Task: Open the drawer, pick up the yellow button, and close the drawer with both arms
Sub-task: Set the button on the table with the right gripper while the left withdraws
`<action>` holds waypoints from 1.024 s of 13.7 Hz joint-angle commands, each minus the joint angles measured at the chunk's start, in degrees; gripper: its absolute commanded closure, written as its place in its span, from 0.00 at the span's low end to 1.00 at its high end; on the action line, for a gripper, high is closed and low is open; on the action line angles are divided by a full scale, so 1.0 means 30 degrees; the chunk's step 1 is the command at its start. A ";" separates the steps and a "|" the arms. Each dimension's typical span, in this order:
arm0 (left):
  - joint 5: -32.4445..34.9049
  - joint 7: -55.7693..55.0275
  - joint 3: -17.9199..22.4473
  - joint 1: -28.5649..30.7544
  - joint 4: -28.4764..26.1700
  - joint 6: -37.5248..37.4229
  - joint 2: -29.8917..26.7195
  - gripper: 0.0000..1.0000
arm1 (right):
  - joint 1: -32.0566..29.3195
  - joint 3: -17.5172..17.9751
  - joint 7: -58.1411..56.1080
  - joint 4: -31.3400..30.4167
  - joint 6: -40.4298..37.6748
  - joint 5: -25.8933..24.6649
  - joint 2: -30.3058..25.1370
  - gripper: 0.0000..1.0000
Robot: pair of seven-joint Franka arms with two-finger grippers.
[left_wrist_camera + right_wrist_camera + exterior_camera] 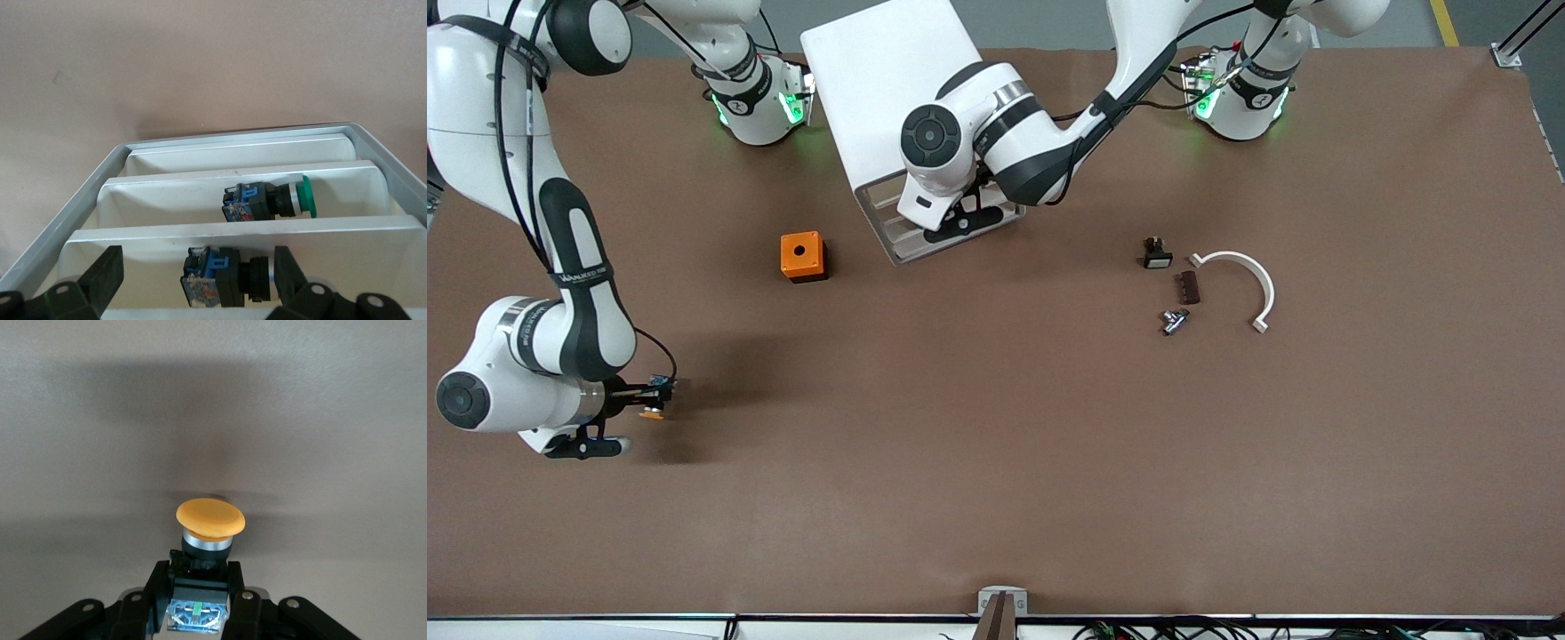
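My right gripper (pixel 649 402) hovers over bare table at the right arm's end, shut on the button (pixel 210 527). The button's round orange cap (pixel 651 412) points away from the wrist, and the fingers (pixel 150 597) clamp its dark body. The white cabinet (pixel 880 71) stands between the two arm bases. My left gripper (pixel 965 220) is at its front, open, its fingers (pixel 100 280) spread wide over the uppermost drawer (pixel 133 240). That drawer's inside shows and holds a dark black-blue switch body (pixel 227 277), which the fingers do not touch.
The tray below holds a green-capped button (pixel 293 199). An orange cube with a hole (pixel 803 256) sits beside the cabinet toward the right arm's end. Toward the left arm's end lie a small black part (pixel 1157 254), a brown strip (pixel 1187 287), a metal piece (pixel 1174 321) and a white curved bracket (pixel 1249 276).
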 commanded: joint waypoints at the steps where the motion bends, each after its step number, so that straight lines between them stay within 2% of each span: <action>1: -0.0429 -0.0245 -0.0336 0.0023 -0.0400 -0.0547 -0.0350 0.00 | 0.0103 0.0212 -0.0079 0.0439 -0.0090 0.0649 0.0309 0.86; 2: -0.0196 -0.0216 -0.0248 0.0111 -0.0342 -0.0547 -0.0349 0.00 | 0.0250 0.0212 -0.0050 0.0439 -0.0090 0.0680 0.0280 0.72; 3: -0.0165 -0.0187 -0.0074 0.0228 -0.0312 -0.0547 -0.0407 0.00 | 0.0252 0.0212 -0.0050 0.0468 -0.0119 0.0651 0.0280 0.67; 6: 0.0242 -0.0011 0.0659 0.1367 -0.0195 -0.0547 -0.0757 0.00 | 0.0252 0.0212 -0.0166 0.0759 -0.0148 0.0708 -0.0011 0.12; 7: 0.1261 -0.0011 0.0806 0.1864 -0.0195 -0.0547 -0.1310 0.00 | 0.0223 0.0212 -0.0254 0.0848 -0.0207 0.0709 -0.0361 0.00; 9: 0.3284 0.0047 0.0807 0.3326 -0.0224 -0.0547 -0.2044 0.00 | 0.0252 0.0212 -0.0313 0.0820 -0.0382 0.0564 -0.1297 0.00; 14: 0.4550 0.1330 0.0807 0.7750 -0.0224 -0.0577 -0.3627 0.00 | 0.0340 0.0212 -0.0370 0.0703 -0.3016 0.0563 -0.4548 0.00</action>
